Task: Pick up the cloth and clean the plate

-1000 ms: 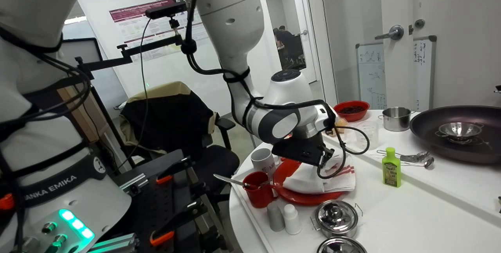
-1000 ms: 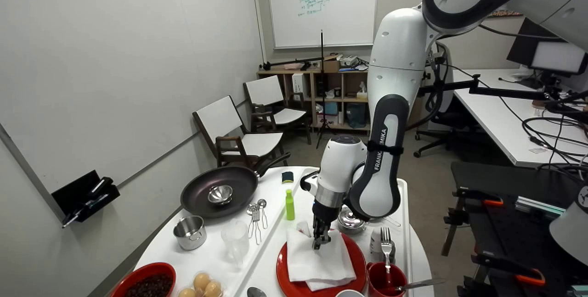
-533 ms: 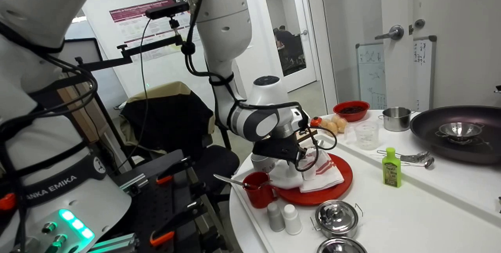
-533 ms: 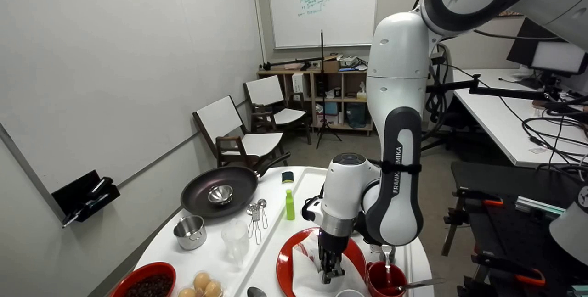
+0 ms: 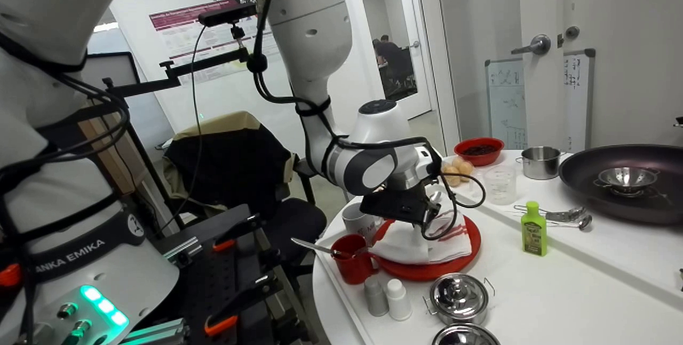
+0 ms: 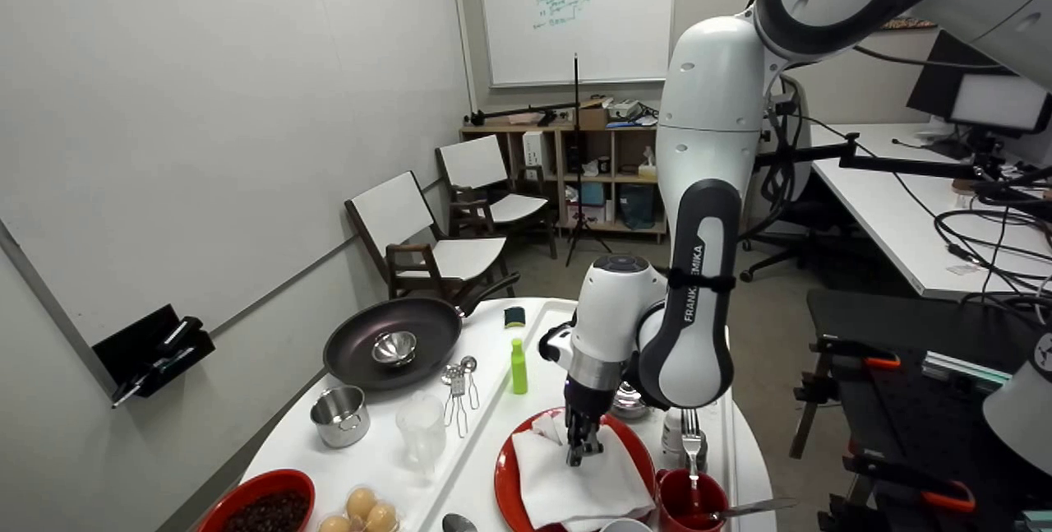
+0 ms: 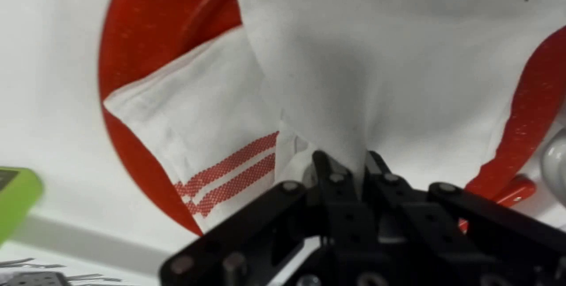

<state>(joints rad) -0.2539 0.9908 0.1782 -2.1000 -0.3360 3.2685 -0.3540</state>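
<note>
The cloth (image 7: 424,56) is white and folded, with two red stripes on one part. It lies on the glossy red plate (image 7: 137,51) and covers much of its middle. Both exterior views show the cloth (image 5: 400,249) (image 6: 575,487) and the plate rim (image 5: 475,241) (image 6: 506,478). My gripper (image 7: 347,158) points down over the plate, with a pinched fold of cloth between its fingers. It also shows in an exterior view (image 6: 583,456). The fold rises to the fingertips, and the rest of the cloth spreads over the plate. The plate's centre is hidden under the cloth.
Beside the plate stand a red cup (image 5: 352,265) holding a fork and knife, a light mug (image 5: 358,219), two shakers (image 5: 397,299) and a lidded metal pot (image 5: 459,297). A green bottle (image 5: 533,227) stands across from the cup. A raised tray edge (image 5: 576,259) runs past it.
My gripper dragged the cloth across the plate toward the light mug, then moved part of the way back. The cloth shifted with it and covers a different part of the plate.
</note>
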